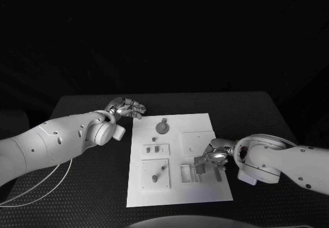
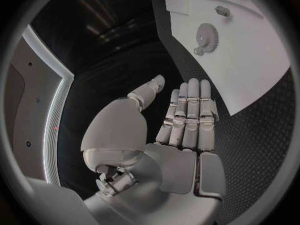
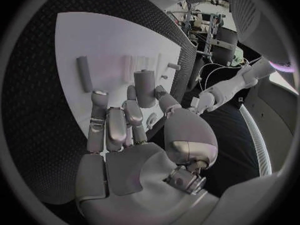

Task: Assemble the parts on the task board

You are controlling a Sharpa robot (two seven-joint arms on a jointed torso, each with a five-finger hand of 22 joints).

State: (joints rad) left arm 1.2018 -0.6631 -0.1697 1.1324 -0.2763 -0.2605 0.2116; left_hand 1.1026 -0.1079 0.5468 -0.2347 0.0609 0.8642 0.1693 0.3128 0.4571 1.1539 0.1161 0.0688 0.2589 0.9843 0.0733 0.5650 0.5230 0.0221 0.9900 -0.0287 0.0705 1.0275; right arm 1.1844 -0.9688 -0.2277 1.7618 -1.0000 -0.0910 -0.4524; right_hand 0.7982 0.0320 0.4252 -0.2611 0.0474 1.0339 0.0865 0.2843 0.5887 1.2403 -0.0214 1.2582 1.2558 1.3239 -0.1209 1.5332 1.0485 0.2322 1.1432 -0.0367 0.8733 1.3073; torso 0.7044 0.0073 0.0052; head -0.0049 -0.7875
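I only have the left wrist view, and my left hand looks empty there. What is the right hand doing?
Observer: The right hand is over the right side of the task board. It pinches a grey peg between thumb and fingers.
Operator: Is anything lying close to it?
Observer: A grey bar lies flat on the board beyond the fingertips, apart from them.
Operator: Where does my left hand sit from above?
Observer: The left hand is off the board, over the black table by the board's far left corner.
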